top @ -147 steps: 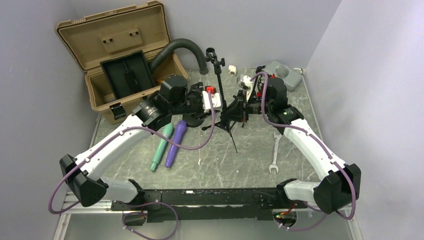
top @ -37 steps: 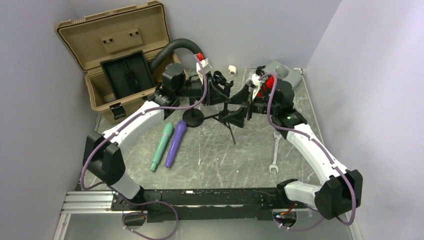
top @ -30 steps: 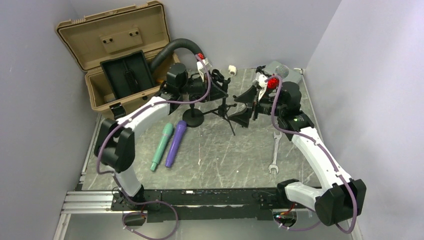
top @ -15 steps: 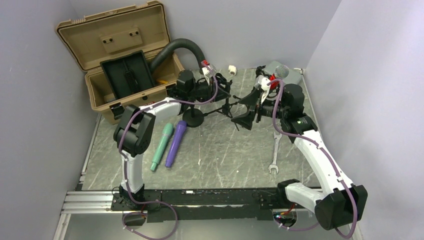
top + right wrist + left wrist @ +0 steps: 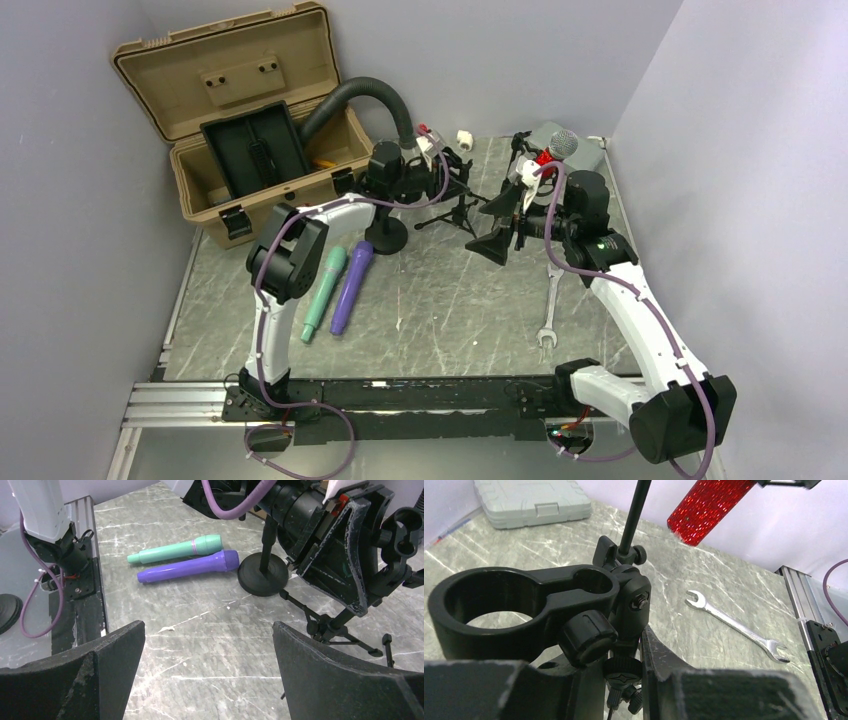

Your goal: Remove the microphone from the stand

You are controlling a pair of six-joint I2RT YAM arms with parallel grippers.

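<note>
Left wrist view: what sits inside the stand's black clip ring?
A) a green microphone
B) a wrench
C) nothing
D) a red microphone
C: in the left wrist view the clip ring of the stand shows bare table through its hole, and the red microphone is apart from it, up to the right.

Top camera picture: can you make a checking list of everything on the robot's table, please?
Surface: grey marbled table, with white scuff marks.
Job's things: red sparkly microphone is up in the air past the right arm, and what holds it is out of view; stand clip is empty.
Clutter: green microphone, purple microphone, wrench, round-base stand, grey case, open tan toolbox, black hose.
Grippers: left gripper fingers are shut around the stand clip's joint; right gripper is wide open and empty.
Cables: purple cable loops close to the stand clip.
Surroundings: plain grey walls.
</note>
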